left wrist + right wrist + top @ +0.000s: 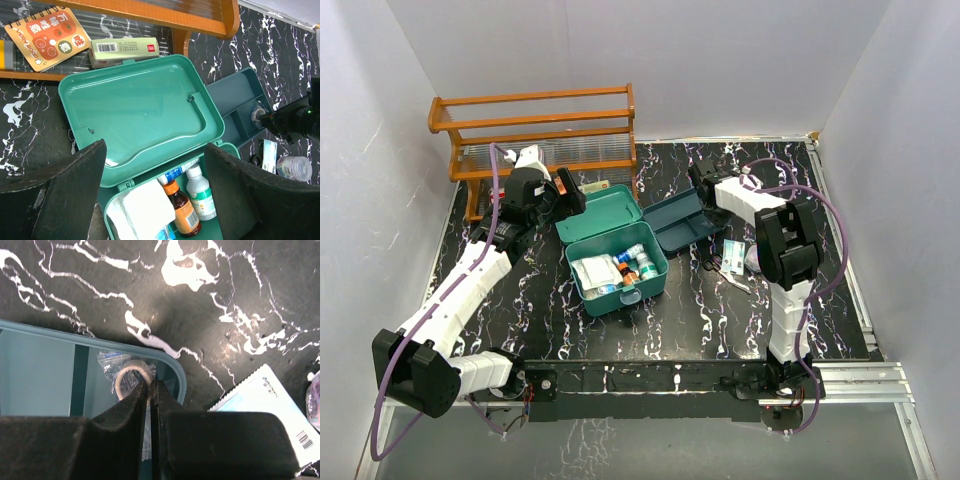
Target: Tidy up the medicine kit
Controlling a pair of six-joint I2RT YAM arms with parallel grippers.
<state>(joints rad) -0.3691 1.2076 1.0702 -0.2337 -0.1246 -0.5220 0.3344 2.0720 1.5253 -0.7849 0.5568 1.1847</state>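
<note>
The teal-green medicine kit point(658, 272) stands open at mid-table, its lid point(135, 105) laid back. Inside lie a white gauze pack point(142, 210), a brown bottle with an orange cap point(182, 210) and a white bottle point(200, 192). My left gripper point(155, 150) hangs open above the kit's back edge, holding nothing. My right gripper point(151, 385) is over the right end of the darker blue-teal tray point(40, 375). It is shut on the clear plastic wrap of a tape roll point(131, 376) that sits in the tray's end compartment.
A brown wooden rack point(535, 125) stands at the back left, with a spiral notebook point(47, 37) and a green-white medicine carton point(125, 50) by it. Right of the tray lie a blue-white packet point(270, 400) and a small clear container point(295, 167).
</note>
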